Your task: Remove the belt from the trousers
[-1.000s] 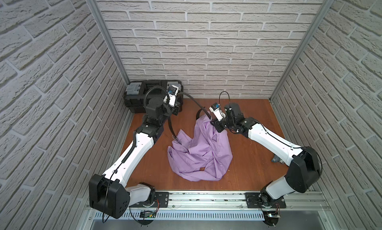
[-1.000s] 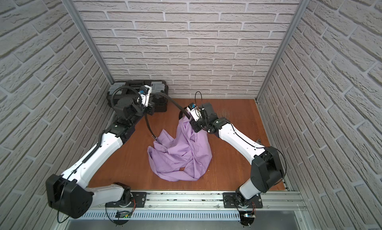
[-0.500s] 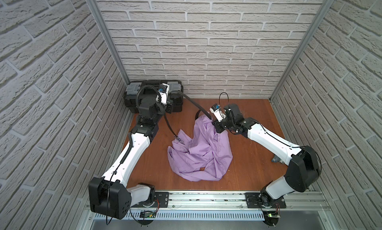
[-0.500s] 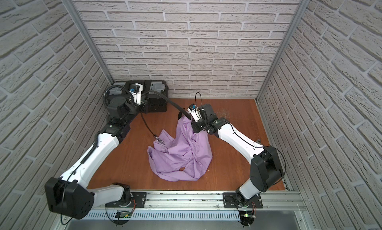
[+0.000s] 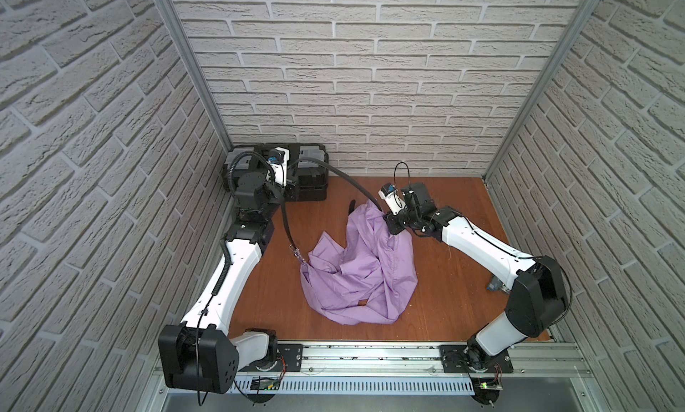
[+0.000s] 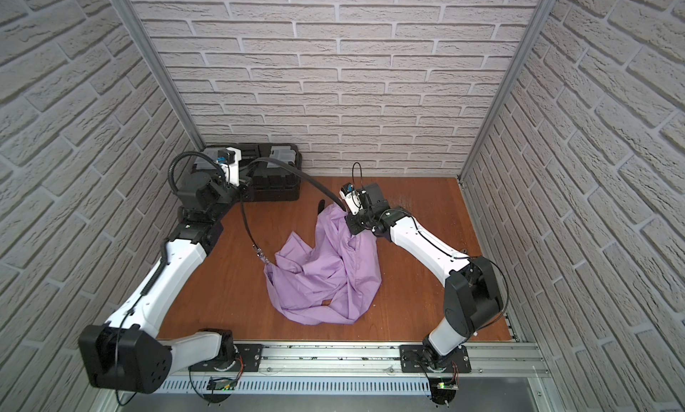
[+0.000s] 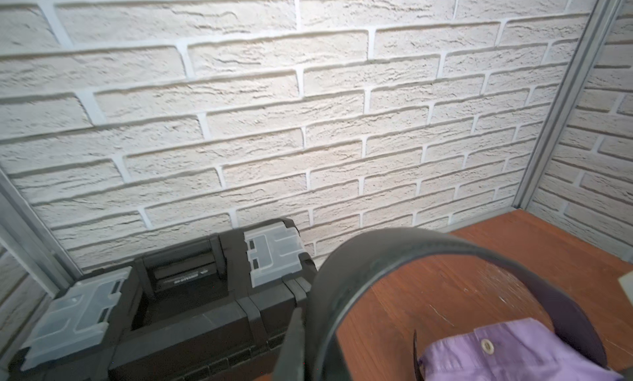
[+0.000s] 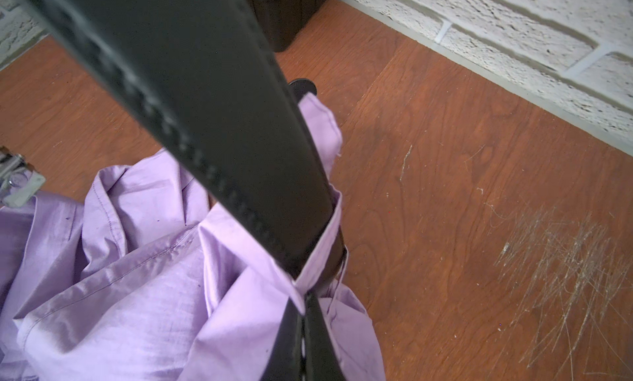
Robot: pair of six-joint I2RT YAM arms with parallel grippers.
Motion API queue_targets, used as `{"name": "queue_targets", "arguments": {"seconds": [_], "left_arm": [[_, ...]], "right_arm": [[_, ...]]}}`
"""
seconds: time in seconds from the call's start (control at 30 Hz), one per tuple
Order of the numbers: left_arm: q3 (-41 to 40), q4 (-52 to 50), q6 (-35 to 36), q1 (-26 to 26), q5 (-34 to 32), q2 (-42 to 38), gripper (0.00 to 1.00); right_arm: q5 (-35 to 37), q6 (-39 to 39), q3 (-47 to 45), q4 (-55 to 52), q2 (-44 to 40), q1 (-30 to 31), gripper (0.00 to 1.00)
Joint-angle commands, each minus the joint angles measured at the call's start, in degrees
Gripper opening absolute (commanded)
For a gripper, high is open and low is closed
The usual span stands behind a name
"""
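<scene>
One black belt (image 5: 344,177) arches through the air from the left gripper (image 5: 290,178), which is clenched on it above the toolbox (image 5: 313,171), and comes down to the bunched top of the trousers (image 5: 367,269). In the right wrist view the strap runs through a lilac belt loop (image 8: 322,256), and its rounded tip (image 8: 301,86) pokes out beyond the cloth. The right gripper (image 8: 303,304) is pinched shut on the trousers right at that loop, holding that part of the garment raised. From the left gripper the other stretch of the belt hangs down to the silver buckle (image 5: 297,252), which sits at the edge of the trousers; whether it touches the surface cannot be told.

The rest of the trousers lies crumpled in the middle of the board (image 5: 456,280), a reddish-brown wood-grain surface. A patch of fine pale scratches (image 8: 565,269) marks it near the rear wall (image 5: 370,76). White brick-relief panels close the space at the back and on both sides, meeting at slanted aluminium corner posts (image 5: 192,76). The toolbox, black with two translucent lid panels, is pushed into the rear corner on the left arm's side, against the wall. Along the front edge a metal rail (image 5: 370,354) carries both arm bases.
</scene>
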Motion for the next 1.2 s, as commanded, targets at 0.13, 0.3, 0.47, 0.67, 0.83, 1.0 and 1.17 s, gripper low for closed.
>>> {"name": "queue_targets", "arguments": {"seconds": [0.13,0.3,0.47,0.67,0.83,1.0,1.17], "left_arm": [[-8.97,12.75,1.43,-2.35,7.92,3.19,0.0],[-10.34,10.55,6.44,-5.36,5.27,4.01,0.4],[-9.9,6.12,11.43,-6.78,3.14,1.56,0.79],[-7.67,0.7,17.16,-8.87,3.32,-2.1,0.89],[-3.26,-6.85,25.45,-13.6,2.84,-2.84,0.93],[1.8,-11.17,33.38,-19.08,0.33,2.46,0.94],[7.34,-8.88,39.64,-21.8,3.32,12.96,0.93]], "right_arm": [[-1.54,-0.52,-1.31,3.62,-4.19,-0.5,0.03],[1.71,-0.84,-2.04,4.59,-7.04,-0.51,0.03],[3.37,-2.07,-2.29,6.02,-9.14,-0.51,0.03],[3.39,-4.04,-0.33,4.46,-8.94,-0.5,0.03],[2.86,-4.4,0.11,4.04,-8.88,-0.51,0.02],[2.13,-4.62,-0.1,3.8,-9.04,-0.51,0.02],[0.59,-4.71,-0.32,3.51,-9.53,-0.5,0.02]]}}
